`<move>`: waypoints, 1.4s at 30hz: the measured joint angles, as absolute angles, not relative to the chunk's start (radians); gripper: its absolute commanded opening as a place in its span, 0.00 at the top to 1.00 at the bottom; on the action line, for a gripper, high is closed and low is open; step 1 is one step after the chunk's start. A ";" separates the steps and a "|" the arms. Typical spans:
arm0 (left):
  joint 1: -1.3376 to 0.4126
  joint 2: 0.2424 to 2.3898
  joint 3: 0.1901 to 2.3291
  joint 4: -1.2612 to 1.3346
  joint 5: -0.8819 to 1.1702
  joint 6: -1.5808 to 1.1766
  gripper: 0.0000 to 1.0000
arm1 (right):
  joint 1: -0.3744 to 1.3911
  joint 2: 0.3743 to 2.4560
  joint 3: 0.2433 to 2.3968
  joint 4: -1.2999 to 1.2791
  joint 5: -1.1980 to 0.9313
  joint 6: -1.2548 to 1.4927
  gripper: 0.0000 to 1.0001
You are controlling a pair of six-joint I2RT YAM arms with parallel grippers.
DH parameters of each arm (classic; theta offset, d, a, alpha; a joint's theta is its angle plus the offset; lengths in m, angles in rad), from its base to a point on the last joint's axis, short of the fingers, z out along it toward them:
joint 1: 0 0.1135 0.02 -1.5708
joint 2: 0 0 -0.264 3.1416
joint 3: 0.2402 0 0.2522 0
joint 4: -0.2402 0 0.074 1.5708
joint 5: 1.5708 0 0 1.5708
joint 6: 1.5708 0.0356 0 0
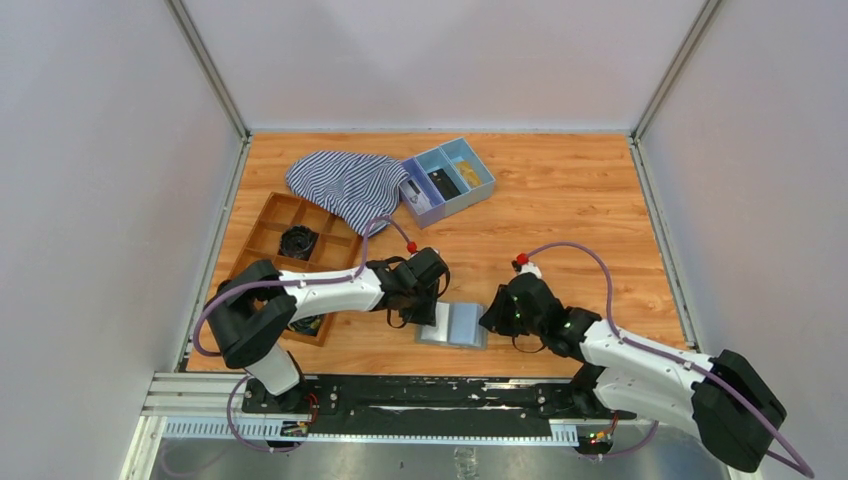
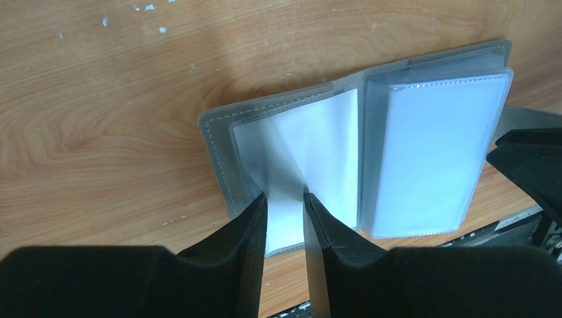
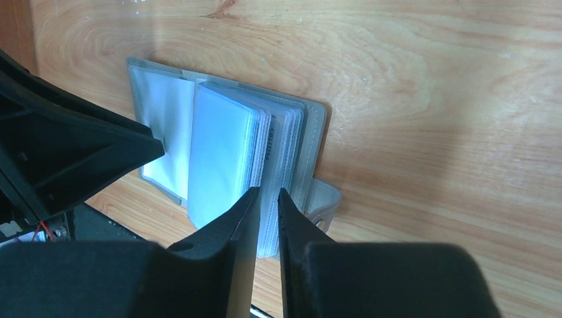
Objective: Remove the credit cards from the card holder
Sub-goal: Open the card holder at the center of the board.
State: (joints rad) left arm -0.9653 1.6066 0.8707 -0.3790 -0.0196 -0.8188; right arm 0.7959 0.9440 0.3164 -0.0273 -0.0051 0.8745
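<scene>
- The card holder (image 1: 452, 324) is lying open and flat on the bench (image 1: 580, 210), close to its near edge, between the two tools.
- The credit cards (image 3: 270, 149) are lying flat inside a stack of clear sleeves. They are likely to be light, stiff and slippery, while the sleeves are looking thin and floppy.
- The left tool (image 2: 285, 218) is standing narrow on either side of a pale leaf on the left half. I cannot tell whether it is pinching.
- The right tool (image 3: 268, 218) is gripping narrowly on the sleeve stack's near edge, probably steadying it.
- The best hold is probably on a card's exposed short edge, pulling along the pocket.
- The snap strap (image 3: 325, 202) is sticking out beside the right tool.
- The striped cloth (image 1: 345, 185), blue tray (image 1: 470, 190) and wooden organiser (image 1: 290, 235) are lying well apart, obstructing nothing.
</scene>
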 measured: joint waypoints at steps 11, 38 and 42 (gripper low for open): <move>-0.965 1.613 0.871 -0.360 -0.008 -0.819 0.70 | 0.796 0.898 0.308 -0.045 0.017 0.870 0.79; -0.963 1.630 0.880 -0.336 0.016 -0.818 0.70 | 0.796 0.906 0.350 -0.124 0.052 0.848 0.79; -0.963 1.634 0.886 -0.341 0.018 -0.818 0.70 | 0.796 0.944 0.350 -0.126 0.054 0.848 0.79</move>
